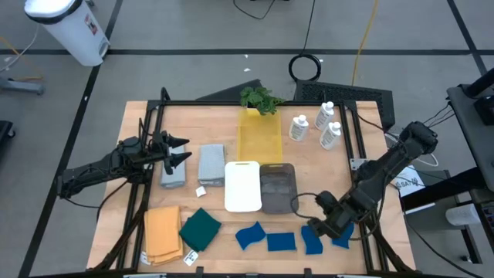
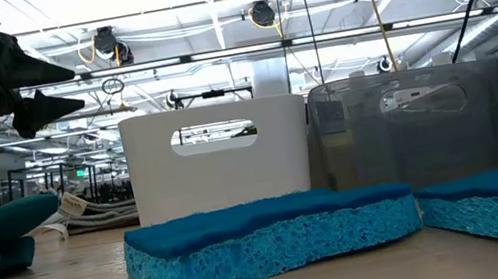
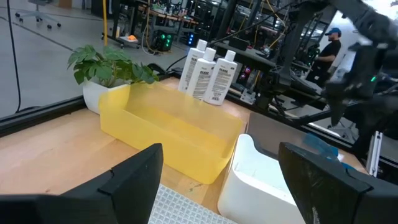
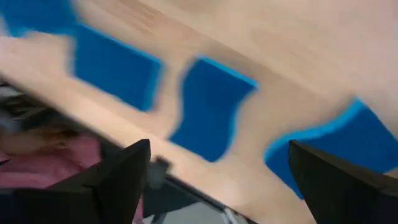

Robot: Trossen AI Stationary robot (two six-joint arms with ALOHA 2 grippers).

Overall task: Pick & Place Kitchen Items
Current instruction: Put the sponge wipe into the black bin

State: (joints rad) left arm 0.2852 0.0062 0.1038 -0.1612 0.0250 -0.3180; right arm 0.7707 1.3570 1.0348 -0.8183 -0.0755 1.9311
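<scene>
High view, right pincer (image 1: 325, 226) spread above blue sponges (image 1: 281, 242), table's near edge

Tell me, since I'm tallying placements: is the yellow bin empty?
Empty as far as shown: the yellow bin shows only bare walls and floor in the left wrist view.

Wooden counter (image 1: 208, 120) laid with kitchen items

At the far edge a leafy plant (image 1: 260, 98) and three white bottles (image 1: 316, 123) are seen; a yellow bin (image 1: 258, 137), a white bin (image 1: 242, 186) and a grey bin (image 1: 278, 188) are set mid-counter, with grey cloths (image 1: 199, 165) beside them. Near the front, an orange-tan cloth (image 1: 163, 233), a dark green cloth (image 1: 201, 228) and four blue sponges (image 1: 281, 242) are laid.
</scene>
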